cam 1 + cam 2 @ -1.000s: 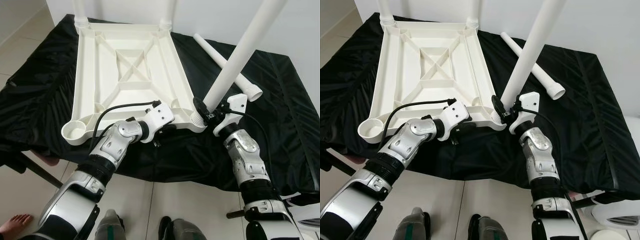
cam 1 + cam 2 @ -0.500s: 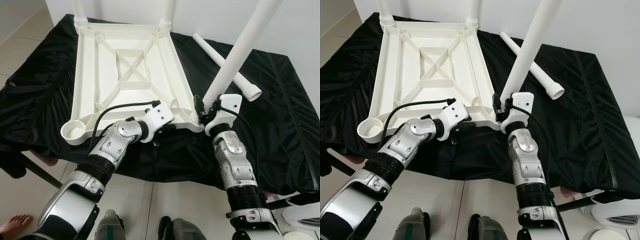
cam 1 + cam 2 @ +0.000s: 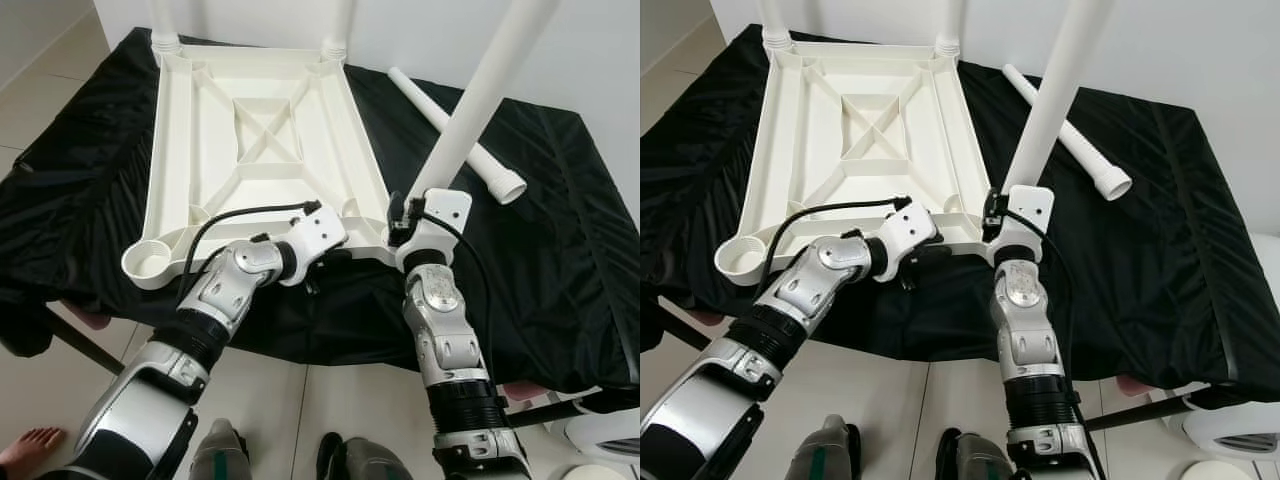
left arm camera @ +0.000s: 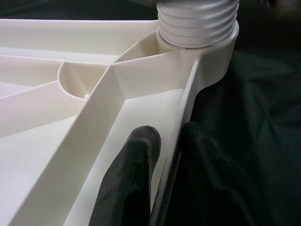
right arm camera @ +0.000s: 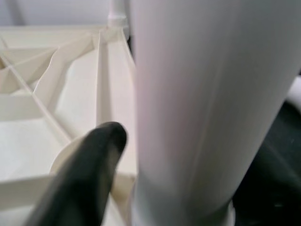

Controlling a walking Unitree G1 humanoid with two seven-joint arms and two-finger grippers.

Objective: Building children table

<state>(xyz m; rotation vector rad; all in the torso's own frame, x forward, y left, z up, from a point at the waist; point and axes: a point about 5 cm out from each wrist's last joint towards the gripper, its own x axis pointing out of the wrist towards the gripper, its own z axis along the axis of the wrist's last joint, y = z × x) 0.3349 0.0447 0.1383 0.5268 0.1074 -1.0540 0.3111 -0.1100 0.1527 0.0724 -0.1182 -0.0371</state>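
In the left eye view, the white tabletop (image 3: 262, 150) lies upside down on a black cloth (image 3: 560, 240), so that its ribs and corner sockets face up for the legs. Two legs already stand in the far corners of the tabletop, one loose leg (image 3: 455, 135) lies on the cloth just beside the tabletop, and the near left socket (image 3: 150, 263) of the tabletop is still empty. The left gripper (image 3: 318, 262) is at the near edge of the tabletop, I think to keep it from sliding or turning. The right gripper (image 3: 398, 218) is at the near right corner of the tabletop, around the base of a tilted leg (image 3: 470, 110); probably this leg is being screwed into its socket. The right eye view gives the same scene, and here the right gripper (image 3: 992, 212) is seen beside the foot of this leg more clearly. The left wrist view shows what the head views hide: the two black fingers (image 4: 134, 179) are pressed together on the thin edge wall of the tabletop, and the ribbed thread (image 4: 197, 23) of the leg is not fully down in the corner socket. In the right wrist view, one finger (image 5: 80, 179) stands a little clear of the leg, so the gripper seems to be open around the leg, though the other finger is hidden.
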